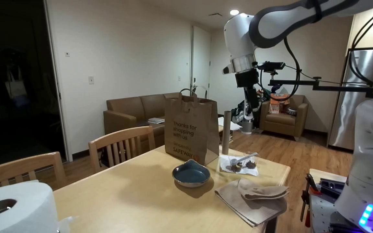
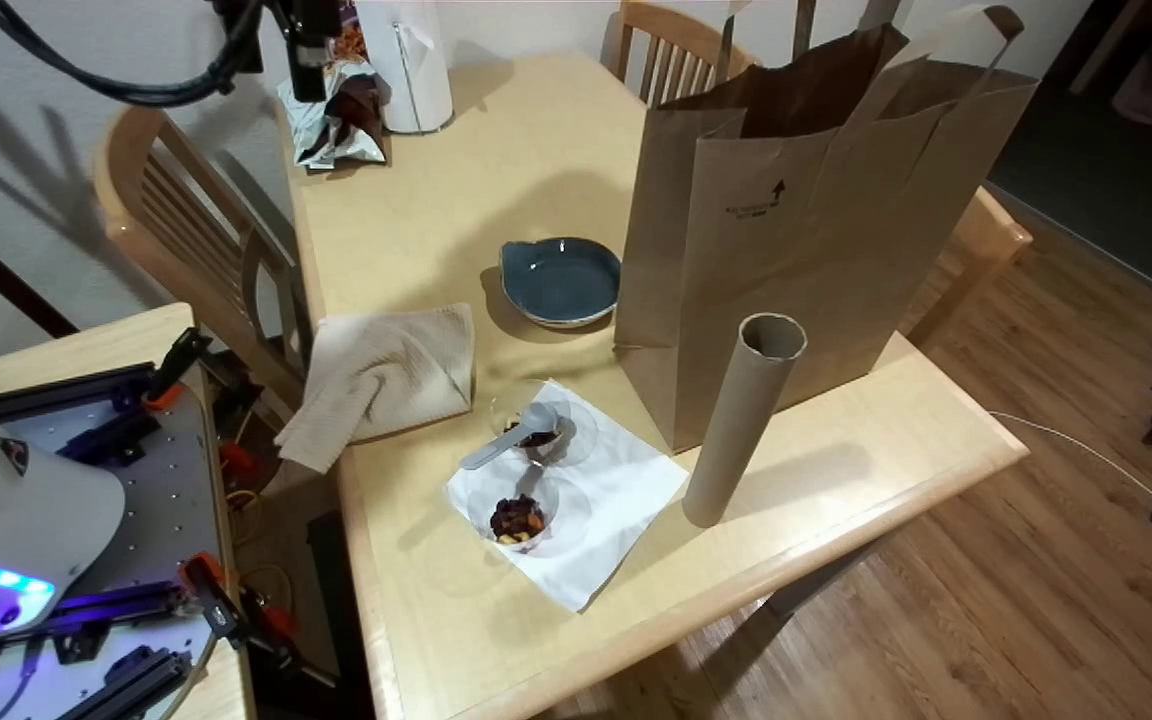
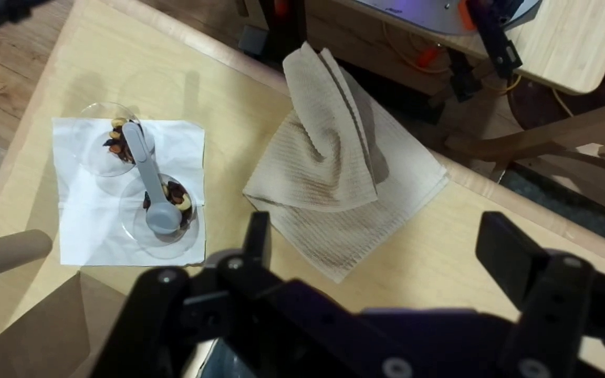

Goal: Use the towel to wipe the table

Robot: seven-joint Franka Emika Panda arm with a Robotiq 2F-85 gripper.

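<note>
A beige ribbed towel (image 1: 251,202) lies crumpled and partly folded on the light wooden table (image 1: 134,197). It also shows in an exterior view (image 2: 391,370), with one corner hanging past the table edge. In the wrist view the towel (image 3: 329,184) lies beyond the fingertips, its folded flap on top. My gripper (image 3: 378,215) is open and empty, its black fingers wide apart. In an exterior view the gripper (image 1: 252,98) is high above the table, pointing down and apart from the towel. Part of it shows at the top of an exterior view (image 2: 308,60).
A blue dish (image 2: 561,285) sits beside the towel. A tall paper bag (image 2: 786,250) and an upright cardboard tube (image 2: 744,420) stand near it. A white napkin (image 2: 626,500) bears two clear cups of nuts and a grey spoon (image 3: 147,168). A paper towel roll (image 2: 416,70) and snack bag (image 2: 346,120) stand farther off.
</note>
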